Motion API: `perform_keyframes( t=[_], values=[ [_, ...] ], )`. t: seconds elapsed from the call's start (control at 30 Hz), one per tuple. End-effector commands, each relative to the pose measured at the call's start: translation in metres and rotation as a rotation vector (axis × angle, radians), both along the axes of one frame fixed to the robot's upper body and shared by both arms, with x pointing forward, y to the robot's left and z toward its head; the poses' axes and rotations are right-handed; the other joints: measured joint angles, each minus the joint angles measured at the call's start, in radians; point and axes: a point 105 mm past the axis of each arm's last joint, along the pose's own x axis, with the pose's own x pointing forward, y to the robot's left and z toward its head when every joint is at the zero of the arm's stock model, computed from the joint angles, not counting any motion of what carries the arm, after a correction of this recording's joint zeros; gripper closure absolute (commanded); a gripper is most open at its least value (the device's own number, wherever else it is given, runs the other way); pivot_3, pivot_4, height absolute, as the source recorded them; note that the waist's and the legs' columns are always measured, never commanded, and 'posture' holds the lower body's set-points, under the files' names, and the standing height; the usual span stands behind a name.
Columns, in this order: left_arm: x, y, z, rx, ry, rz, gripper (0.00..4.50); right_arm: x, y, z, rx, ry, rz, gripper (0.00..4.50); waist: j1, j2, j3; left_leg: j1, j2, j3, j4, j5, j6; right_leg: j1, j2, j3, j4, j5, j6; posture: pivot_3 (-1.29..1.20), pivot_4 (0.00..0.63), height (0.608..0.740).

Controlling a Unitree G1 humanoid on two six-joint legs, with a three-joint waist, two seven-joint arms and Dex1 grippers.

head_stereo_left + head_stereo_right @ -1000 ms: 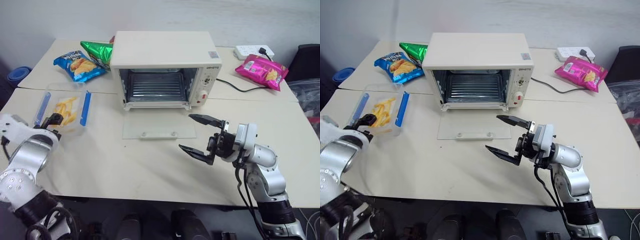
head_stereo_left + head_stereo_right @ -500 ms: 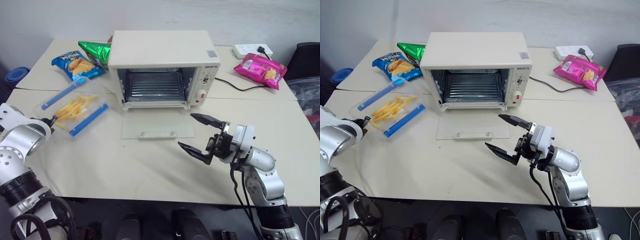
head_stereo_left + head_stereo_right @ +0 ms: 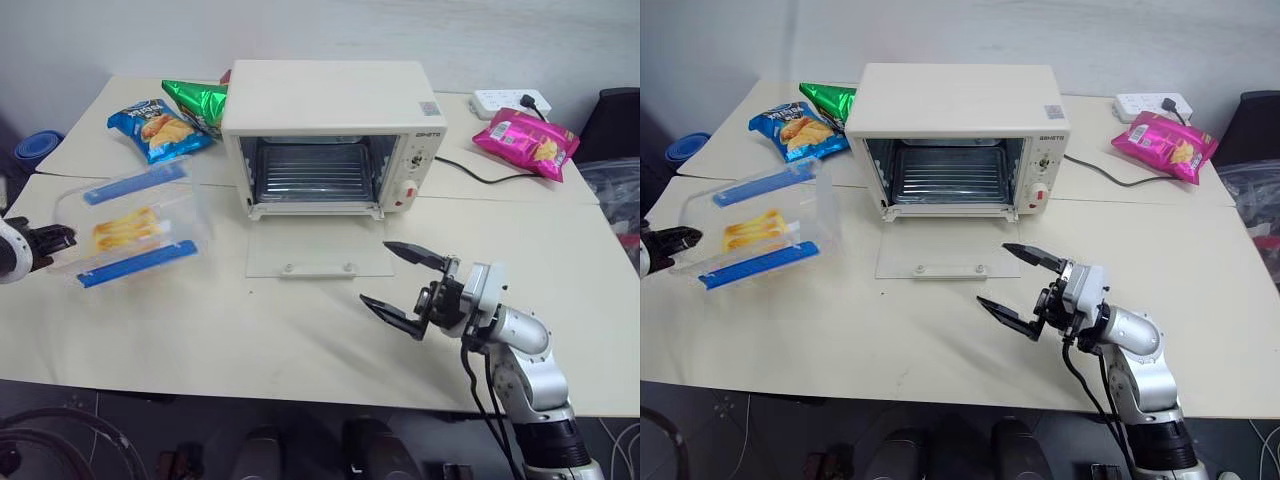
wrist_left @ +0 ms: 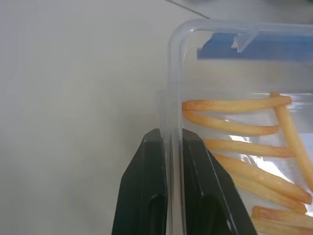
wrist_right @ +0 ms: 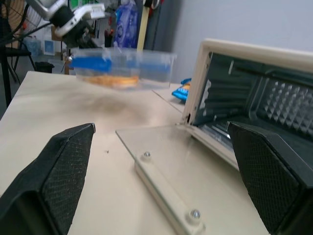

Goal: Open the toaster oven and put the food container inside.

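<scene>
My left claw (image 3: 55,240) is pinched tight on the end wall of the food container (image 3: 135,232), which hangs clear above the tabletop (image 3: 250,330), off to the left of the toaster oven (image 3: 330,140). Fries are sliding about inside, so level it out. The glass door (image 3: 318,262) lies flat and open, the rack is bare. My right claw (image 3: 403,290) waits with its jaws wide apart and nothing in them, just in front of that door. The plan: swing the box across, keep it above the door, feed it in endwise onto the rack, and watch that thin-wall grip doesn't slip.
</scene>
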Motion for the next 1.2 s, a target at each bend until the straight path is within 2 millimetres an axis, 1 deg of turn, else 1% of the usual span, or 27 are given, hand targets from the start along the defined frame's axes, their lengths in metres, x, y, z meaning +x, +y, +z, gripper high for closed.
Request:
perform_keyframes(
  t=[0.03,0.1,0.17,0.23,0.33,0.37,0.43,0.57,0.63,0.7,0.73,0.8,0.83,0.9,0.93,0.97,1.0,1.03,1.07,1.1,1.13,1.17,1.2],
  values=[
    [0.007,-0.048,0.010,0.019,-0.013,-0.229,4.44,0.000,-0.011,0.002,-0.012,-0.035,-0.043,0.00,0.001,0.000,0.000,0.000,0.000,0.000,0.000,0.000,0.000,0.000,0.000,0.000,0.000,0.000,0.000,0.00,0.150,0.740],
    [0.013,-0.070,0.011,0.039,-0.022,-0.315,4.44,0.000,-0.016,-0.003,-0.029,-0.026,-0.064,0.00,0.003,0.000,0.000,0.000,0.000,0.000,0.000,0.000,0.000,0.000,0.000,0.000,0.001,0.000,0.000,0.00,0.150,0.740],
    [0.025,-0.098,0.009,0.083,-0.032,-0.383,4.44,-0.001,-0.024,-0.007,-0.036,-0.009,-0.103,0.00,0.002,0.000,0.000,0.000,0.000,0.000,0.001,0.000,0.000,0.000,0.001,0.001,0.001,0.000,0.000,0.00,0.150,0.740],
    [0.036,-0.118,0.006,0.100,-0.047,-0.415,4.44,-0.004,-0.031,-0.008,-0.039,0.001,-0.134,0.00,0.003,0.000,0.000,-0.001,0.000,0.000,0.001,0.000,0.001,0.000,0.000,0.001,0.001,0.000,0.000,0.00,0.150,0.740],
    [0.054,-0.148,0.005,0.059,-0.102,-0.424,4.44,-0.009,-0.035,-0.008,-0.040,0.005,-0.165,0.00,0.002,0.000,0.000,-0.001,0.000,0.001,0.002,0.000,0.001,-0.001,0.001,0.002,0.002,0.001,0.001,0.00,0.150,0.740],
    [0.061,-0.154,0.006,0.047,-0.127,-0.404,4.44,-0.010,-0.035,-0.007,-0.035,0.003,-0.175,0.00,0.000,0.000,0.000,-0.001,0.000,0.001,0.002,0.000,0.001,-0.001,0.001,0.002,0.002,0.001,0.001,0.00,0.150,0.740],
    [0.068,-0.163,0.006,0.009,-0.143,-0.394,4.44,-0.011,-0.035,-0.005,-0.024,0.002,-0.189,0.00,-0.005,0.000,0.000,-0.001,0.001,0.003,0.003,0.000,0.001,-0.002,0.002,0.003,0.003,0.001,0.001,0.00,0.150,0.740],
    [0.075,-0.179,-0.001,-0.013,-0.137,-0.386,4.44,-0.016,-0.033,-0.003,-0.003,0.004,-0.206,0.00,-0.005,0.000,0.000,0.000,0.002,0.004,0.002,0.000,0.001,-0.003,0.004,0.004,0.005,0.001,0.001,0.00,0.150,0.740],
    [0.077,-0.180,-0.004,-0.016,-0.141,-0.367,3.71,-0.018,-0.033,-0.002,0.001,0.004,-0.216,0.00,-0.001,0.000,0.000,0.000,0.002,0.004,0.003,0.000,0.000,-0.003,0.004,0.004,0.005,0.001,0.001,0.00,0.150,0.740],
    [0.079,-0.179,-0.003,-0.024,-0.151,-0.344,3.19,-0.019,-0.033,-0.001,0.004,0.003,-0.229,0.00,0.002,0.000,0.000,0.000,0.001,0.004,0.003,0.000,0.001,-0.002,0.003,0.004,0.005,0.001,0.001,0.00,0.150,0.740],
    [0.080,-0.178,-0.001,-0.043,-0.166,-0.324,2.86,-0.019,-0.034,-0.001,0.009,0.004,-0.238,0.00,0.002,0.000,0.000,0.000,0.001,0.004,0.004,0.000,0.001,-0.002,0.002,0.004,0.005,0.001,0.001,0.00,0.150,0.740],
    [0.084,-0.179,0.009,-0.120,-0.239,-0.313,2.26,-0.018,-0.035,0.001,0.015,0.005,-0.250,0.00,0.003,0.000,0.000,0.000,0.001,0.003,0.004,0.000,0.001,-0.002,0.002,0.004,0.005,0.001,0.001,0.00,0.150,0.740],
    [0.080,-0.183,0.010,-0.173,-0.229,-0.366,2.03,-0.016,-0.035,0.003,0.031,0.011,-0.259,0.00,0.003,0.000,0.000,0.000,0.001,0.003,0.004,0.000,0.000,-0.002,0.002,0.004,0.005,0.001,0.001,0.00,0.150,0.740],
    [0.068,-0.189,0.007,-0.290,-0.179,-0.487,2.03,-0.014,-0.035,0.010,0.061,0.023,-0.269,0.00,0.001,0.000,0.000,0.000,0.001,0.003,0.004,0.000,0.000,-0.002,0.002,0.004,0.005,0.001,0.001,0.00,0.150,0.740],
    [0.065,-0.186,0.009,-0.346,-0.180,-0.497,2.03,-0.012,-0.036,0.011,0.064,0.042,-0.286,0.00,0.000,0.000,0.000,0.000,0.001,0.003,0.004,0.000,0.000,-0.002,0.003,0.003,0.005,0.001,0.001,0.00,0.150,0.740],
    [0.064,-0.182,0.016,-0.385,-0.214,-0.510,2.03,-0.010,-0.037,0.012,0.063,0.075,-0.302,0.00,0.000,0.000,0.000,0.000,0.001,0.003,0.004,0.000,0.000,-0.002,0.003,0.003,0.005,0.001,0.001,0.00,0.150,0.740],
    [0.061,-0.175,0.020,-0.388,-0.239,-0.518,2.03,-0.011,-0.035,0.015,0.069,0.093,-0.291,0.00,0.000,0.000,0.000,0.000,0.001,0.003,0.004,0.000,0.000,-0.002,0.003,0.003,0.005,0.001,0.001,0.00,0.150,0.740],
    [0.055,-0.166,0.027,-0.358,-0.296,-0.563,2.00,-0.013,-0.032,0.016,0.063,0.130,-0.263,0.19,-0.002,0.000,0.000,0.000,0.001,0.003,0.004,0.000,0.000,-0.002,0.003,0.003,0.006,0.001,0.001,0.00,0.150,0.740],
    [0.047,-0.157,0.029,-0.299,-0.336,-0.617,2.19,-0.016,-0.027,0.014,0.035,0.168,-0.231,0.41,-0.007,0.000,0.000,0.000,0.001,0.003,0.003,0.000,0.000,-0.002,0.003,0.003,0.005,0.001,0.001,0.00,0.150,0.740],
    [0.041,-0.152,0.028,-0.251,-0.352,-0.664,2.41,-0.018,-0.024,0.013,0.014,0.195,-0.210,0.64,-0.014,0.001,0.000,0.000,0.001,0.004,0.003,0.000,0.000,-0.003,0.003,0.003,0.006,0.001,0.001,0.00,0.150,0.740],
    [0.032,-0.149,0.026,-0.197,-0.372,-0.752,2.59,-0.019,-0.019,0.008,-0.033,0.221,-0.194,0.93,-0.019,0.001,0.000,0.002,0.001,0.004,0.001,0.001,-0.002,-0.003,0.004,0.003,0.005,0.001,0.001,0.00,0.150,0.740],
    [0.027,-0.144,0.019,-0.110,-0.366,-0.807,2.91,-0.020,-0.016,0.004,-0.069,0.236,-0.186,1.34,-0.019,0.001,0.000,0.002,0.002,0.003,0.000,0.001,-0.003,-0.003,0.005,0.004,0.005,0.000,0.000,0.00,0.150,0.740],
    [0.025,-0.138,0.009,0.021,-0.367,-0.857,3.22,-0.020,-0.012,-0.001,-0.098,0.253,-0.179,1.65,-0.017,0.001,0.001,0.002,0.002,0.002,-0.001,0.001,-0.004,-0.003,0.004,0.004,0.004,0.000,0.000,0.00,0.150,0.740]
  ],
)
